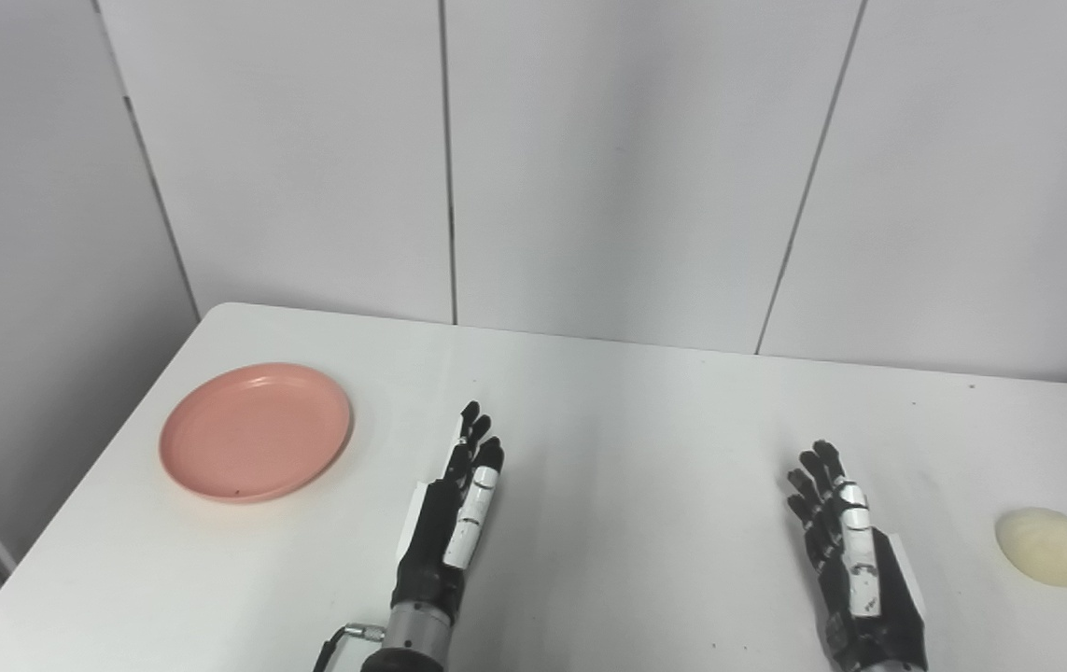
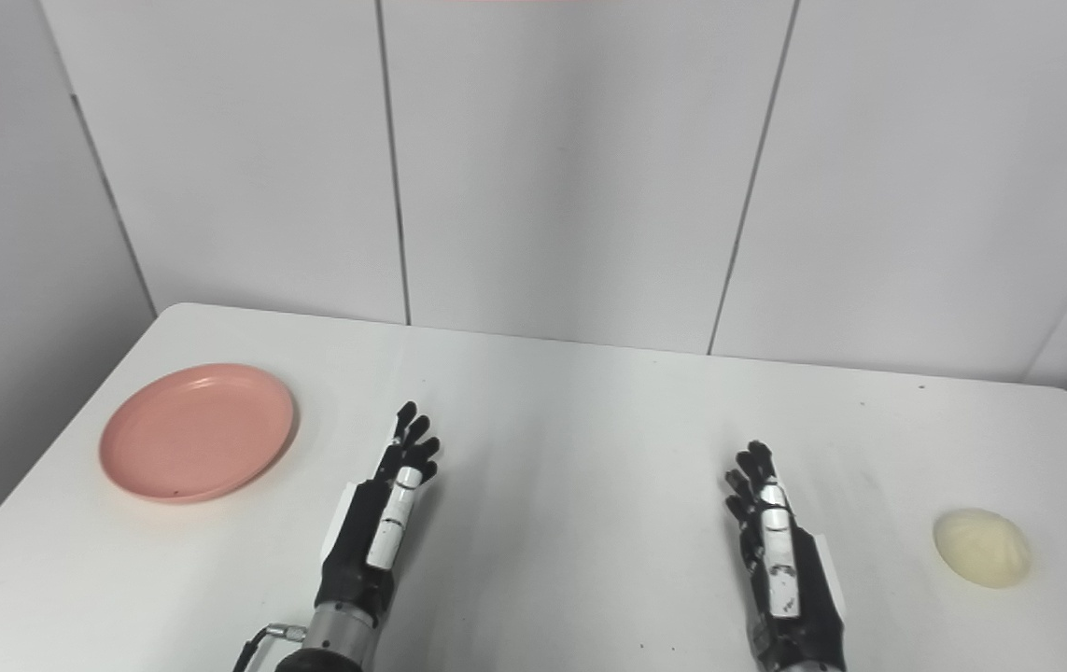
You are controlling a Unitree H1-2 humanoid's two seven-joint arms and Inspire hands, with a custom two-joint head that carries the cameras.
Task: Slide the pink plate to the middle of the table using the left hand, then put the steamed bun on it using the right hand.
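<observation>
- Looking down from the head cameras, I have a white counter (image 1: 645, 448) set against a wall of pale grey panels (image 1: 626, 159).
- I see the pink plate (image 1: 256, 431) lying flat near the counter's left edge, nothing on it, well apart from the middle.
- I see the steamed bun (image 1: 1046, 546), a pale cream dome, sitting on the counter near the right edge, far from the plate.
- My left robot hand (image 1: 458, 504) is over the counter just right of the plate, not touching it; its fingers are stretched forward, side by side, and it holds nothing.
- My right robot hand (image 1: 846, 537) is over the counter left of the bun, with a clear gap between them; its fingers are extended and a little spread, and it too is empty.
- Both hands point toward the far wall, thumbs up, with bare counter between them.
</observation>
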